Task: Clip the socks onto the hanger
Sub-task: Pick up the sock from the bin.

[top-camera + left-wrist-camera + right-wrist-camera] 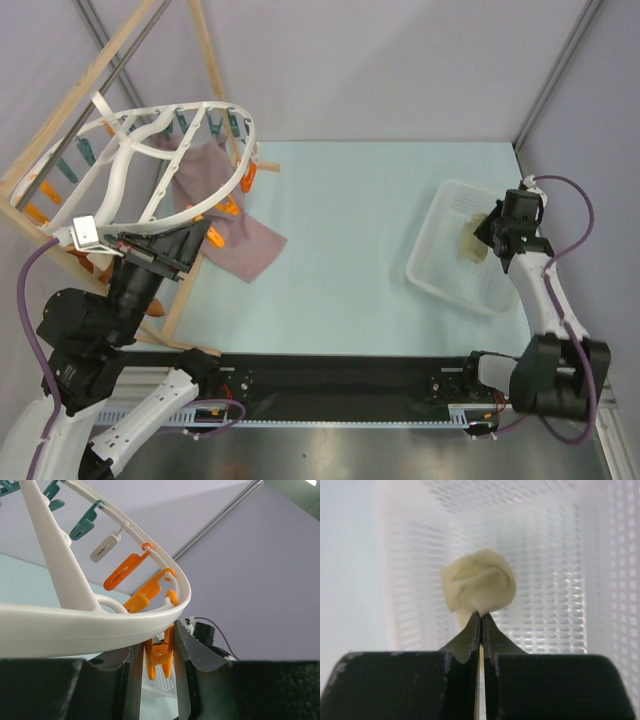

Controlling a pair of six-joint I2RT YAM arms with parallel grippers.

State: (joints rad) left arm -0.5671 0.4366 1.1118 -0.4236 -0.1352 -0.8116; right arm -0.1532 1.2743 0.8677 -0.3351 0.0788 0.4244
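The white oval hanger (130, 160) with teal and orange pegs hangs tilted at the far left; its rim (90, 625) fills the left wrist view. My left gripper (200, 240) sits under the rim, its jaws closed around an orange peg (160, 655) hanging from the hanger. My right gripper (482, 238) is inside the white basket, shut on a bunched cream-yellow sock (479, 587); the sock also shows in the top view (474, 244). No other sock shows.
A white perforated basket (440, 262) stands at the right on the pale green table. A mauve-pink cloth (225, 205) lies below the hanger on the table. A wooden frame (70, 100) holds the hanger at the left.
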